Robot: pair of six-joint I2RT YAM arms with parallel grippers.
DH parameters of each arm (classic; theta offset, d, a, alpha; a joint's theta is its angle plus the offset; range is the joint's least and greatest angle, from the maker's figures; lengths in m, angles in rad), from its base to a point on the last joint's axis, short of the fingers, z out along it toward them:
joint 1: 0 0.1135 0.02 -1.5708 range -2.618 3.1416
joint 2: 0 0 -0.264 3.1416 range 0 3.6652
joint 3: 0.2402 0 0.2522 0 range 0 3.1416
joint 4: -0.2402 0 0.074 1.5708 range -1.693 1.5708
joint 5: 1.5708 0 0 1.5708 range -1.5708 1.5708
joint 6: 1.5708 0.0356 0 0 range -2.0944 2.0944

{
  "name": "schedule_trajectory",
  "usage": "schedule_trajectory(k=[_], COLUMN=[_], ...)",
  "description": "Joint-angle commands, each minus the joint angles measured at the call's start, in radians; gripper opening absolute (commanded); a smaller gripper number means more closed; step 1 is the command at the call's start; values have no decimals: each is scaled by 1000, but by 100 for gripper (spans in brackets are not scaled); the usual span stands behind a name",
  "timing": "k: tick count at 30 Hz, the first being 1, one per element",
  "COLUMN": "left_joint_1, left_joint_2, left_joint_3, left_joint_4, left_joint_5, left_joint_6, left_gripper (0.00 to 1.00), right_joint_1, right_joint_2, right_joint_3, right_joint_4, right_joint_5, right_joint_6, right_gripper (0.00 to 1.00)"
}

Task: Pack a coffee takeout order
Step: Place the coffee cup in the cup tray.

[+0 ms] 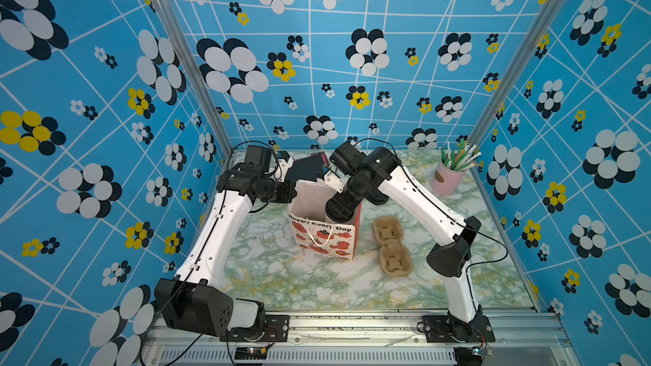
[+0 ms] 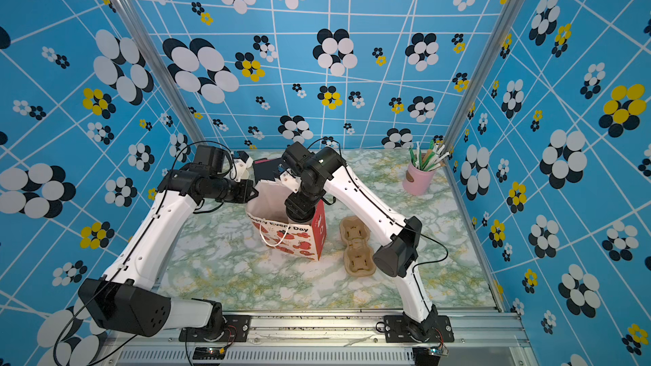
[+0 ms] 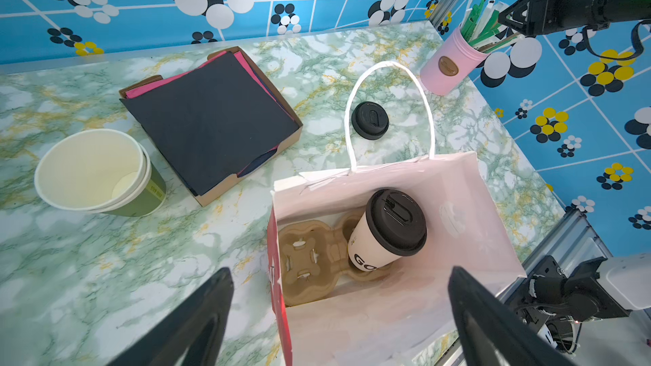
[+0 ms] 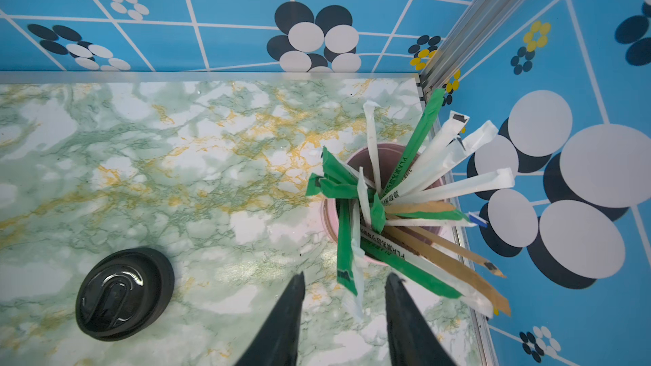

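The white paper cup (image 3: 380, 241) with dark lettering is held by my right gripper at the mouth of the open gift bag (image 3: 468, 205). A black lid (image 3: 396, 221) is on the cup. A loose black lid (image 4: 123, 293) lies on the table behind the bag. The black napkin (image 3: 211, 121) lies on top of the stack in a cardboard tray. My left gripper (image 3: 341, 271) hangs above the bag's mouth, open and empty. My right gripper (image 4: 346, 275) is closed on the cup, over the bag. The cup hangs between its fingers.
Stacked green cups (image 3: 91, 170) stand left of the napkin tray (image 3: 246, 188), with pink napkins under the black one. A brown carrier (image 1: 391, 246) lies right of the bag (image 1: 324, 237). The straw holder (image 1: 445, 177) is in the back right corner. The walls stand close.
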Motion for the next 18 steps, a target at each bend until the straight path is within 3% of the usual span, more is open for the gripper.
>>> schedule_trajectory(k=[1, 18], left_joint_1=[6, 6], left_joint_2=[18, 17], left_joint_3=[-8, -9], left_joint_4=[-10, -13], left_joint_5=[11, 6], left_joint_6=[11, 14], left_gripper=[0, 0], right_joint_1=[10, 14], right_joint_2=[26, 83], right_joint_3=[-3, -39], right_joint_4=[-55, -71], right_joint_5=[21, 13], right_joint_6=[-33, -106], right_gripper=[60, 61])
